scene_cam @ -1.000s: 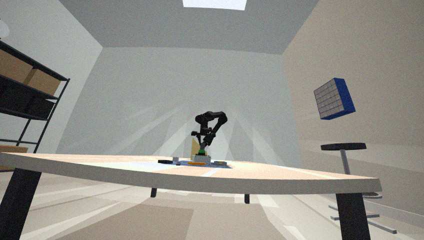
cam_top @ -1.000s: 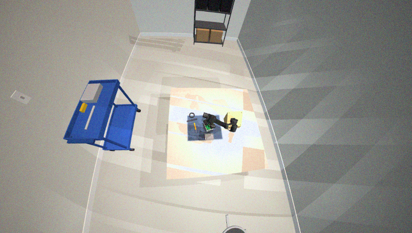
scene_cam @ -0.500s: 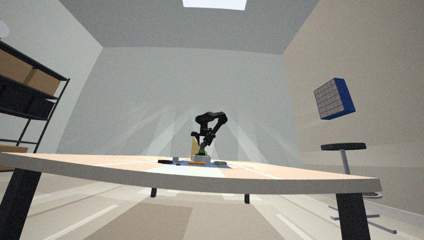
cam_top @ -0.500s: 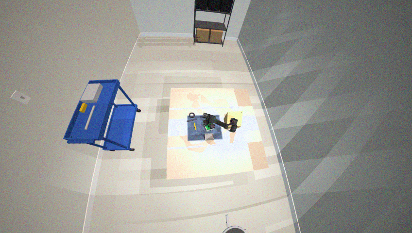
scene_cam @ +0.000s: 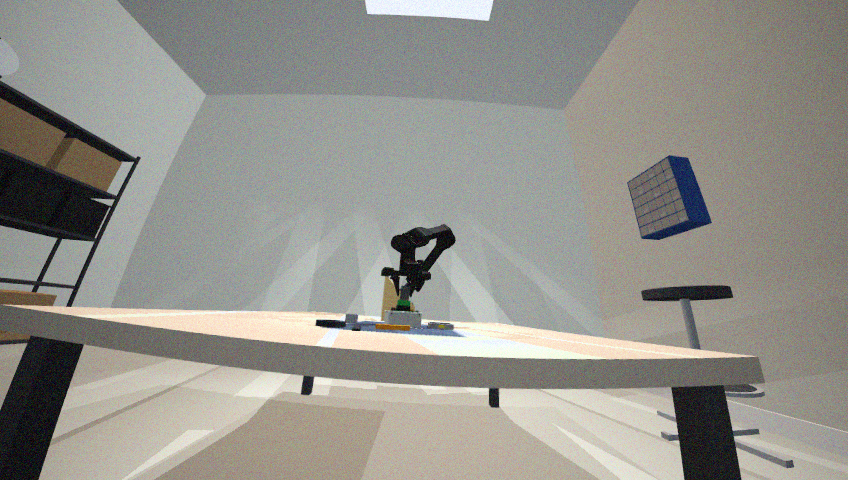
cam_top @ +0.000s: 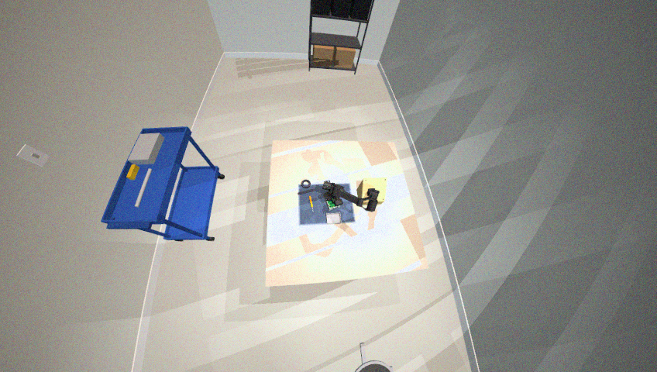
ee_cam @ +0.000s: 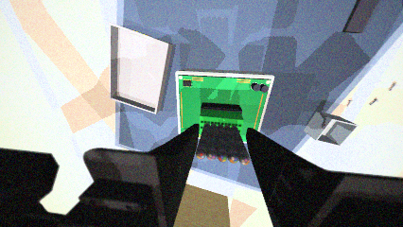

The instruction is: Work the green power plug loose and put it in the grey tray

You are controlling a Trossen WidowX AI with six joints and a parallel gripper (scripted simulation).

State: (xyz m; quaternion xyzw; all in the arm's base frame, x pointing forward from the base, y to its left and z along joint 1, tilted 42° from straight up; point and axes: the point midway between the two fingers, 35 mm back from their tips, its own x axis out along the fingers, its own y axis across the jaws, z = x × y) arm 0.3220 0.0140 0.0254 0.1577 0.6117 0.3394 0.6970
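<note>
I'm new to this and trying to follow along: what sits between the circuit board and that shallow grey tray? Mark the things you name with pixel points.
No object: only a narrow strip of blue mat [ee_cam: 173,61] separates circuit board [ee_cam: 189,101] and tray [ee_cam: 166,71], in the wrist view.

green plug [scene_cam: 403,303] [ee_cam: 221,116] at circuit board [cam_top: 333,205] [scene_cam: 394,318] [ee_cam: 190,104], grey tray [cam_top: 333,218] [scene_cam: 436,325] [ee_cam: 139,71]

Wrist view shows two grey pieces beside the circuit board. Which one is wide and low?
The grey tray, left of the board in that view. The grey piece at right is narrower.
</note>
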